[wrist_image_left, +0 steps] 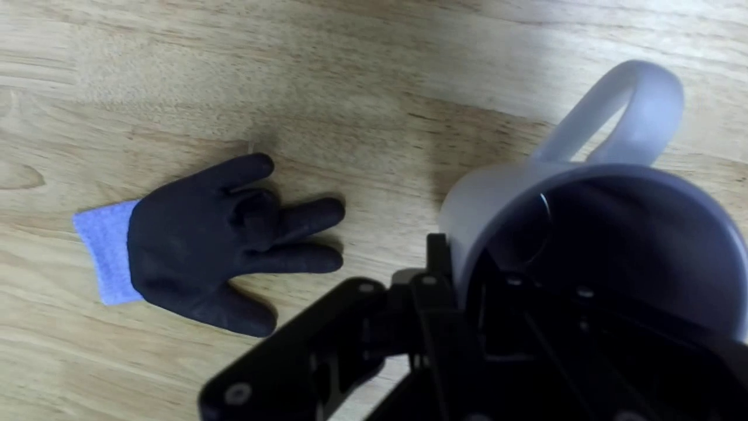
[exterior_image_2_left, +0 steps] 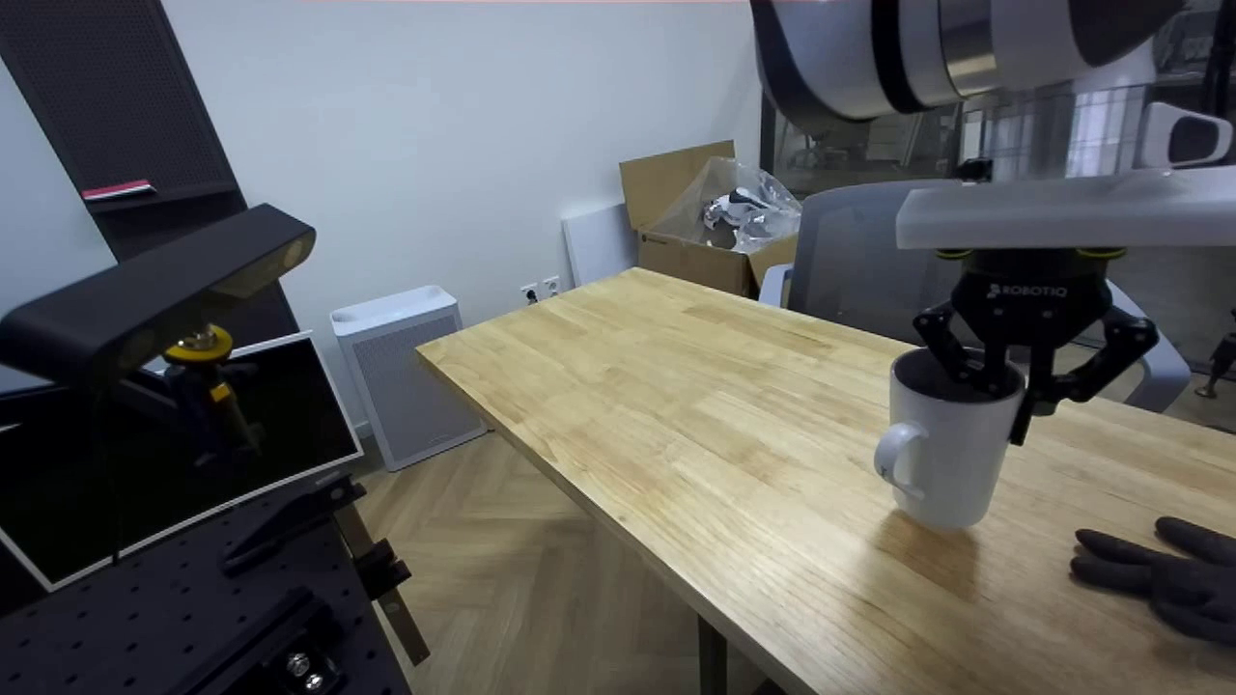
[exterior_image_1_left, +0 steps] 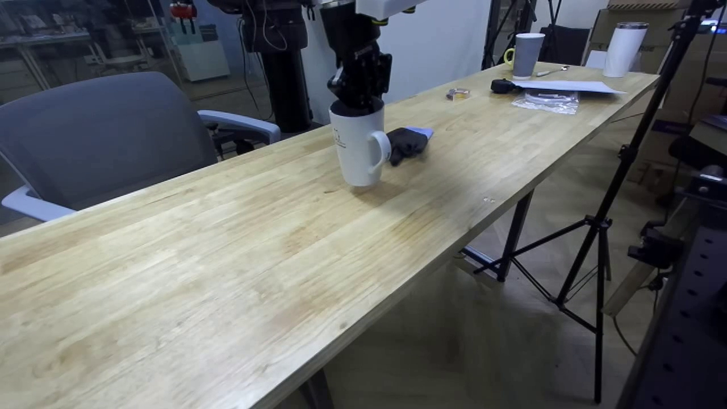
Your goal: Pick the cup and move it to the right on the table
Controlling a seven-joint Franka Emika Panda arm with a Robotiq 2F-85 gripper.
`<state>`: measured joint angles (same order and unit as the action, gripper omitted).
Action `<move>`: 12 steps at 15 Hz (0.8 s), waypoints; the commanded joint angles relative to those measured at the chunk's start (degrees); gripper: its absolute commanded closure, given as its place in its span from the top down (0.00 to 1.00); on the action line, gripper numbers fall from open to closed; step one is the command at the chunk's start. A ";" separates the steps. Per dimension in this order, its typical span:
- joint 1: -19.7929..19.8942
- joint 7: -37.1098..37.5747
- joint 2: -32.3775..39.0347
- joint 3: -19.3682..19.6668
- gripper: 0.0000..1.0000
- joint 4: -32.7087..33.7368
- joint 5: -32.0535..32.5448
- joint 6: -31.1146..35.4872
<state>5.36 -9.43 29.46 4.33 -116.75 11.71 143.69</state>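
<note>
The white cup (exterior_image_1_left: 360, 150), a large mug, is near the middle of the wooden table (exterior_image_1_left: 227, 255) and also shows in an exterior view (exterior_image_2_left: 951, 454). It is close to upright, slightly tilted. A shadow below its base shows it a little above the tabletop. In the wrist view the cup (wrist_image_left: 482, 196) shows its dark inside and its handle pointing up and right. My gripper (exterior_image_2_left: 1012, 396) is shut on the cup's wall, one finger inside and one outside. The wrist view shows the wall between the fingers (wrist_image_left: 460, 275); the inner fingertip is hard to see in the dark.
A dark glove with a blue cuff (wrist_image_left: 193, 245) lies beside the cup and shows in both exterior views (exterior_image_1_left: 406, 145) (exterior_image_2_left: 1173, 579). Farther along stand a grey cup (exterior_image_1_left: 528, 57), paper (exterior_image_1_left: 568, 86) and a white tumbler (exterior_image_1_left: 625, 51). A chair (exterior_image_1_left: 108, 136) stands at the table's edge.
</note>
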 commanded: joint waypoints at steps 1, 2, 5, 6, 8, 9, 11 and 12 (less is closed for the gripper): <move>2.42 -2.10 -0.38 -0.50 0.03 0.35 -2.83 0.29; 2.87 -2.43 -0.15 -0.44 0.03 0.38 -3.39 0.32; 3.78 -2.76 0.17 -0.13 0.03 0.06 -4.13 0.62; 4.04 -2.74 0.30 -0.13 0.03 -0.04 -4.32 0.69; 4.39 -2.67 0.67 -0.09 0.03 -0.26 -4.72 0.76; 4.49 -2.65 0.87 -0.05 0.03 -0.29 -4.78 0.76; 4.67 -2.62 1.26 -0.06 0.03 -0.38 -4.86 0.81; 4.74 -2.60 1.45 -0.09 0.03 -0.41 -4.92 0.81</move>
<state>9.75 -11.61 31.48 4.33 -116.88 7.70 144.22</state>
